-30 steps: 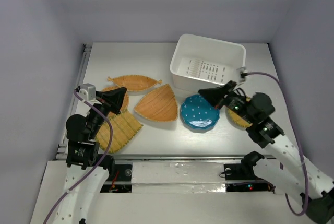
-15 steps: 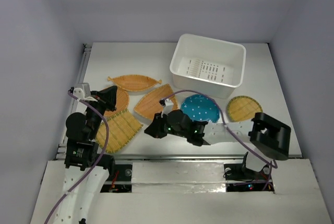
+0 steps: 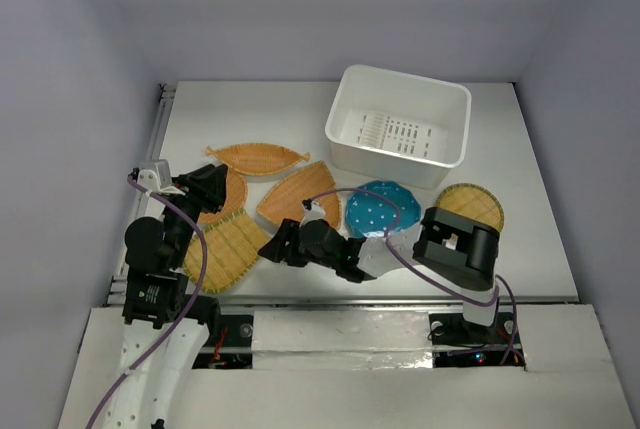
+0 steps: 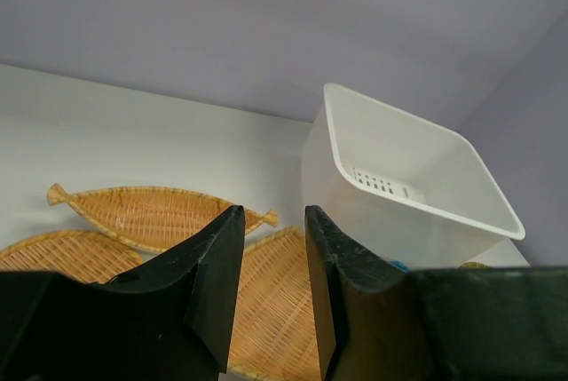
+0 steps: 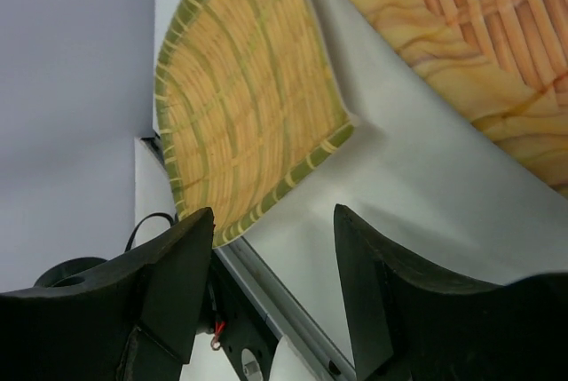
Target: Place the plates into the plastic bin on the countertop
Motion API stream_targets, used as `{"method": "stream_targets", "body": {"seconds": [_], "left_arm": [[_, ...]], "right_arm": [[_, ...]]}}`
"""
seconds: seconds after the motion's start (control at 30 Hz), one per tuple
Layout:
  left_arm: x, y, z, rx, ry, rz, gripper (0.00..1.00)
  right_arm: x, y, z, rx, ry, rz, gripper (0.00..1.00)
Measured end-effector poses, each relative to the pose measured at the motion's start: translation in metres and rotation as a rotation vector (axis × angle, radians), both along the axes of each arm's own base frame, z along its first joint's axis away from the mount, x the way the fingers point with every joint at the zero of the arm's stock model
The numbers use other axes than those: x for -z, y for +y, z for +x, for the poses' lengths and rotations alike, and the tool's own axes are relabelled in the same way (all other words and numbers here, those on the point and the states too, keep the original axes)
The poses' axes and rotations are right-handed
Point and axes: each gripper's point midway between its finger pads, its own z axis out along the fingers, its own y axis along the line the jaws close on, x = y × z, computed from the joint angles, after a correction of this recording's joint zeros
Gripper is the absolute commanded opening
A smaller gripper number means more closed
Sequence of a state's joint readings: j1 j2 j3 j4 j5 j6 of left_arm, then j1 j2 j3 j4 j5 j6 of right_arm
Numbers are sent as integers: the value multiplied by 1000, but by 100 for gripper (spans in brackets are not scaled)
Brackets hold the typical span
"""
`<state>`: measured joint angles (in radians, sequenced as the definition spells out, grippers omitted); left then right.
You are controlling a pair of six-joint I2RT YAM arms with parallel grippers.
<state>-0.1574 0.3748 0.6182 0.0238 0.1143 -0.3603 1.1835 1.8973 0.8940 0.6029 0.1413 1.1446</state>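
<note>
Countertop (image 3: 260, 119): round wicker plate (image 3: 235, 192) half-hidden under left arm (image 3: 160, 239).

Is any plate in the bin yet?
No, the plastic bin shows only its bare slotted bottom in the top view.

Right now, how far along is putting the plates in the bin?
Nothing is done yet: the plastic bin is empty. In hand: nothing either. The right fingers are open, low by the green-edged wicker plate, and the left fingers hover empty. Left: all six plates on the countertop, also the leaf-shaped plate, fan-shaped plate, teal dotted plate, left round wicker plate and right round wicker plate.
</note>
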Motion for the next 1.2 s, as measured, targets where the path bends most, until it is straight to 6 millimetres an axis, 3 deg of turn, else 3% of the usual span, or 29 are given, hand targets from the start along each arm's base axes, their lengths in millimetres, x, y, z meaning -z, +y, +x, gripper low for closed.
{"method": "stream_targets", "body": {"seconds": [0.17, 0.4, 0.67, 0.87, 0.97, 1.2], "left_arm": [[-2, -1, -2, 3, -8, -1, 31], [-3, -3, -3, 13, -11, -2, 32], [-3, -6, -5, 25, -11, -2, 32], [-1, -6, -5, 26, -7, -1, 32], [-2, -6, -5, 26, -7, -1, 31], [-1, -6, -5, 25, -7, -1, 32]], "right_arm": [[16, 7, -6, 22, 54, -8, 61], [3, 28, 2, 55, 69, 45, 56], [26, 31, 6, 88, 107, 20, 54], [33, 37, 9, 97, 118, 13, 40], [32, 38, 9, 99, 120, 15, 26], [14, 45, 10, 111, 125, 100, 0]]}}
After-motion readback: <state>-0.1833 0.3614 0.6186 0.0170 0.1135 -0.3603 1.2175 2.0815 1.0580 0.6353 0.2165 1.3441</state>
